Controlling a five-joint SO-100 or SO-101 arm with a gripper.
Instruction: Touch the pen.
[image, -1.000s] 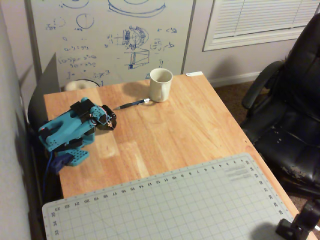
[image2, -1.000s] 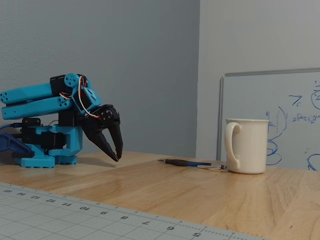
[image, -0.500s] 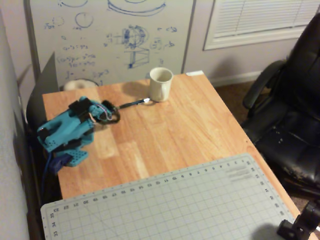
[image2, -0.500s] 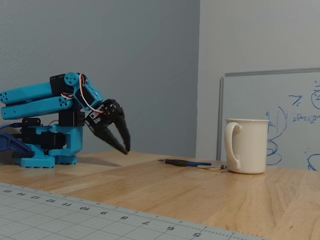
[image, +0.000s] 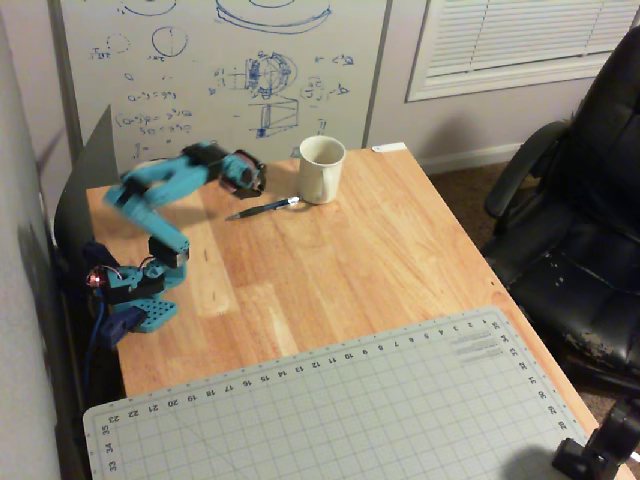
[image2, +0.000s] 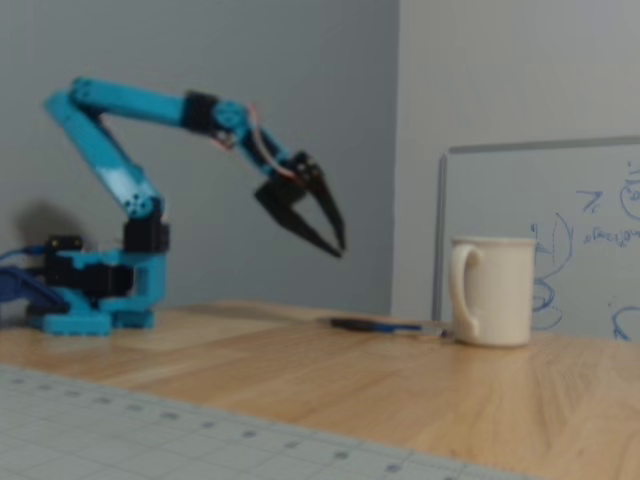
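The thin dark pen (image: 264, 208) lies on the wooden table just left of the white mug (image: 321, 168), its pale end toward the mug. In the fixed view the pen (image2: 378, 325) lies flat beside the mug (image2: 491, 290). My blue arm reaches from its base at the left. My black gripper (image: 256, 187) hangs in the air above the pen's left end, not touching it. In the fixed view the gripper (image2: 338, 246) points down and to the right, well above the table, with its fingers nearly together and empty.
A grey cutting mat (image: 330, 400) covers the table's near part. A whiteboard (image: 220, 70) leans at the back. A black office chair (image: 580, 220) stands right of the table. The arm's base (image: 135, 290) is clamped at the left edge.
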